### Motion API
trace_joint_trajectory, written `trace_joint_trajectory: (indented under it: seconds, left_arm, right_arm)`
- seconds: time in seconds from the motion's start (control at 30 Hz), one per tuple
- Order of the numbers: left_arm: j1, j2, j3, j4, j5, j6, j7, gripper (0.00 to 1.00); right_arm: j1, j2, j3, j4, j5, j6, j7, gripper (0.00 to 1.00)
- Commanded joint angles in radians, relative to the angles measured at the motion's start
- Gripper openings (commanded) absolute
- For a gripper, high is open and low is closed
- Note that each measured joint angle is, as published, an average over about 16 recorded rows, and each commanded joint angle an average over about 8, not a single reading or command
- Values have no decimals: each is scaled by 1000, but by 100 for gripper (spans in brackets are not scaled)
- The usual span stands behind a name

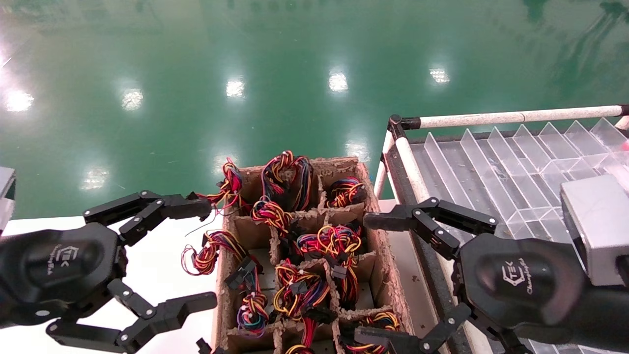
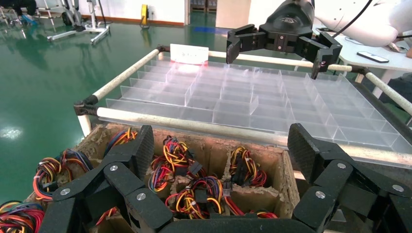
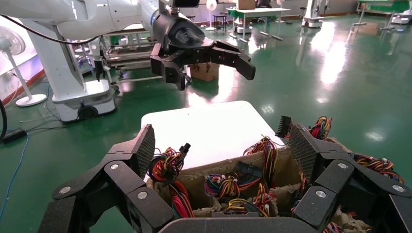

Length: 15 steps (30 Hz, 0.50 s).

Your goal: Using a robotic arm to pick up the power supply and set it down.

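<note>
A white logo is printed on the black housing of each claw. In the head view the left claw point(image 1: 204, 255) carries a small emblem with the letters "TEK" and a line of script under it that is too small to read with certainty. The right claw point(image 1: 363, 278) bears the same white emblem, "TEK", with script beneath that seems to begin "Chang". The wrist views show only a faint, unreadable mark on the far claw's housing.

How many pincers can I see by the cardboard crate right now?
2. Left pincer hangs open over the white table on the left of the crate; right pincer hangs open at its right edge. Both empty.
</note>
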<state>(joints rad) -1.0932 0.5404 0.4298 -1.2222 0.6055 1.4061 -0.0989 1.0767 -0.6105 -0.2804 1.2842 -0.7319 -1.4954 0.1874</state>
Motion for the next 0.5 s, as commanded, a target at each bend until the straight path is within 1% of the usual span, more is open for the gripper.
trace_joint_trajectory:
  seconds: [0.03,0.5]
  left_arm:
    - [0,0,0,0,0,0,0,100]
    - [0,0,0,0,0,0,0,100]
  right_arm:
    - [0,0,0,0,0,0,0,100]
    - [0,0,0,0,0,0,0,100]
